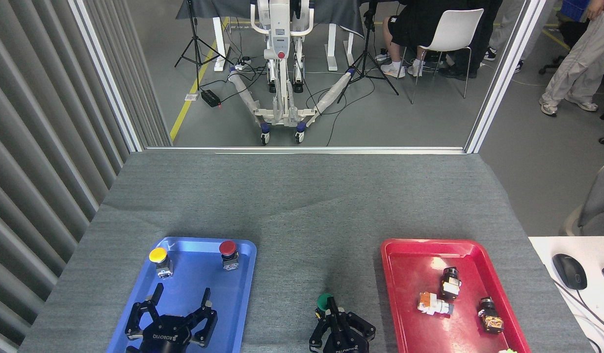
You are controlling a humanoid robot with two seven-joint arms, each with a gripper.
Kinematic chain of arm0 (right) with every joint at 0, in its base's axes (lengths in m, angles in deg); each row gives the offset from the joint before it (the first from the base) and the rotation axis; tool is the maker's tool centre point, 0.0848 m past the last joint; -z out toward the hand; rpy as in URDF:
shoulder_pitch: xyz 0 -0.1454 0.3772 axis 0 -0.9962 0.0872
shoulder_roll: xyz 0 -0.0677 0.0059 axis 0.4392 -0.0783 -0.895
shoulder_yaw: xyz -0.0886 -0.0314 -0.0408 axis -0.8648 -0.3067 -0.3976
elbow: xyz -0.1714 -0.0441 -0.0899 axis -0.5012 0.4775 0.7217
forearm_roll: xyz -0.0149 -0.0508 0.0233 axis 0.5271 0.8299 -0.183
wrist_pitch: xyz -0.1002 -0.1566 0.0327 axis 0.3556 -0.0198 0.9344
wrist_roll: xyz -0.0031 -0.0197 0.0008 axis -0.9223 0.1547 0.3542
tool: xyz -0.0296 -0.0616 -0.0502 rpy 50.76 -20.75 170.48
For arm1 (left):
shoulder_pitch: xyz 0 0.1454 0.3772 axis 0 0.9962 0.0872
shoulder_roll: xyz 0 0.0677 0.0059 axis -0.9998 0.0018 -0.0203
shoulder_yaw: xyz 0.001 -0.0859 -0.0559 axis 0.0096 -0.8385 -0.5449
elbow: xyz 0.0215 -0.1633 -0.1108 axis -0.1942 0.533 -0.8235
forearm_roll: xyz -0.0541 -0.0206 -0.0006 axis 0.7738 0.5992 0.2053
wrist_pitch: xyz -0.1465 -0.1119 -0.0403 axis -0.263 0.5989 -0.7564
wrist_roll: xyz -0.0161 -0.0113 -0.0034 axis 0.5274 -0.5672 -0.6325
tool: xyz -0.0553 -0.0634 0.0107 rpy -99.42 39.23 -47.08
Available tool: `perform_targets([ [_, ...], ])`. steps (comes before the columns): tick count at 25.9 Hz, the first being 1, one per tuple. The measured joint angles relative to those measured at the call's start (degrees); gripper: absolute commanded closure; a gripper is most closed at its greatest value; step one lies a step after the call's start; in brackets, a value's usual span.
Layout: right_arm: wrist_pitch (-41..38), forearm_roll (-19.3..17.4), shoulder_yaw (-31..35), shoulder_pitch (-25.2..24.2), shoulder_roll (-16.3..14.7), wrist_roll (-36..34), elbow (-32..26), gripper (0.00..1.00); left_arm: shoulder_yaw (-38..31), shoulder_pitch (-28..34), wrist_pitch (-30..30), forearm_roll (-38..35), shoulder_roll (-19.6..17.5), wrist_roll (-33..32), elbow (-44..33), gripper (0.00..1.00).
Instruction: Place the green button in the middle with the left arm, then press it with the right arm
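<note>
The green button stands upright on the grey cloth of the middle, between the two trays near the front edge. My right gripper comes up from the bottom edge with its fingers drawn together into one tip. That tip lies over the button's near right side and hides part of its base. My left gripper hovers over the near half of the blue tray, open, with nothing between its fingers.
A yellow button and a red button stand at the far end of the blue tray. The red tray at the right holds several small parts. A side table with a mouse is at the far right.
</note>
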Motion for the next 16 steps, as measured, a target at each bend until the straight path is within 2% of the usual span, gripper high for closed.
perform_targets([
  [6, 0.14, -0.36, -0.08, 0.22, 0.07, -3.44, 2.79, 0.94, -0.56, 0.05, 0.11, 1.21, 0.01, -0.07, 0.04, 0.01],
  [7, 0.02, -0.39, -0.07, 0.19, 0.03, -3.56, 2.44, 0.86, -0.65, 0.05, 0.14, 1.48, 0.02, -0.08, 0.04, 0.01],
  [8, -0.12, -0.42, -0.02, 0.14, -0.02, -2.9, 1.58, 0.71, -0.73, 0.05, 0.17, 1.78, 0.02, -0.08, 0.05, 0.01],
  [10, -0.21, -0.45, 0.21, 0.11, -0.11, -0.72, -0.85, 0.29, -0.85, 0.05, 0.17, 2.41, 0.02, -0.08, 0.05, 0.01],
  [11, -0.2, -0.45, 0.36, 0.07, -0.17, -0.57, -2.27, 0.13, -0.89, 0.04, 0.18, 2.78, 0.0, -0.1, 0.05, 0.01],
  [12, 0.11, -0.46, 0.5, 0.0, -0.22, -0.46, -3.6, 0.02, -0.91, 0.03, 0.18, 3.1, 0.0, -0.12, 0.05, 0.01],
  [16, 1.44, -0.47, 2.14, -1.26, -0.53, -0.69, -8.44, 0.0, -0.95, -0.01, 0.08, 4.17, -0.02, -0.33, 0.12, 0.01],
])
